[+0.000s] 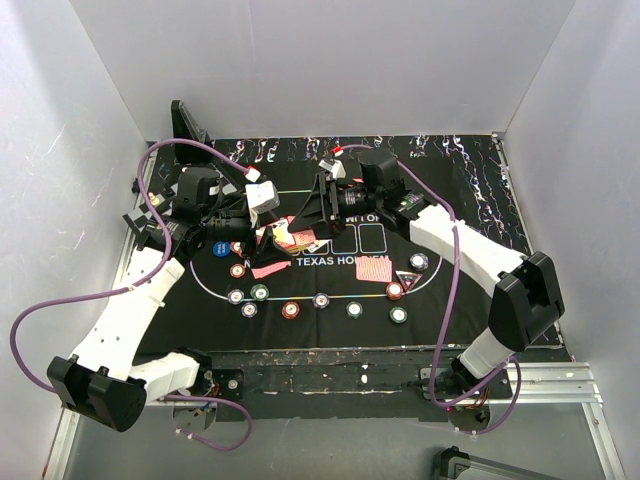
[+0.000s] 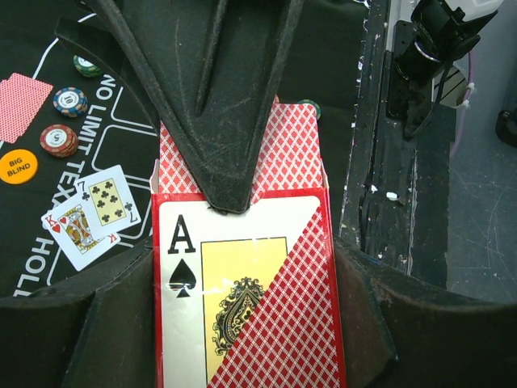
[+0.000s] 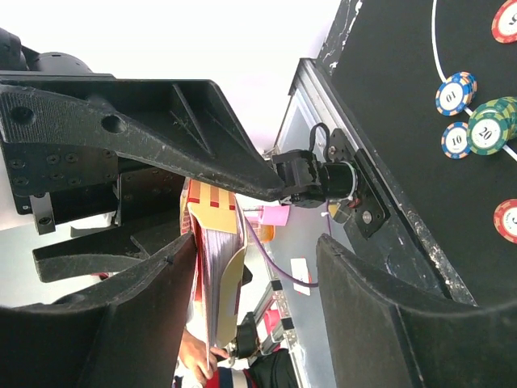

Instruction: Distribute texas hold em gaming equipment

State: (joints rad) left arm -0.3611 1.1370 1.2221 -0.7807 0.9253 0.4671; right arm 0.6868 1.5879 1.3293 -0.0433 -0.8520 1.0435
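Note:
My left gripper [image 1: 266, 214] [image 2: 242, 311] is shut on a red card box [image 2: 242, 299] with an ace of spades on its face, red-backed cards [image 2: 295, 153] sticking out of its open end. The box also shows in the top view [image 1: 285, 237] and edge-on in the right wrist view [image 3: 212, 267]. My right gripper [image 1: 302, 216] [image 3: 258, 250] is open, one finger [image 2: 218, 105] resting on the protruding cards. Poker chips [image 1: 291, 309] lie along the mat's arc. A king and a seven [image 2: 89, 214] lie face up beside the orange button [image 2: 18, 166]. The dark triangular marker [image 1: 407, 278] lies right.
The black Texas Hold'em mat [image 1: 460, 200] covers the table. Face-down cards [image 1: 375, 268] [image 1: 268, 270] lie on it. A blue round button [image 1: 221, 248] sits by the left arm. A black stand [image 1: 187, 122] is at the rear left. White walls enclose three sides.

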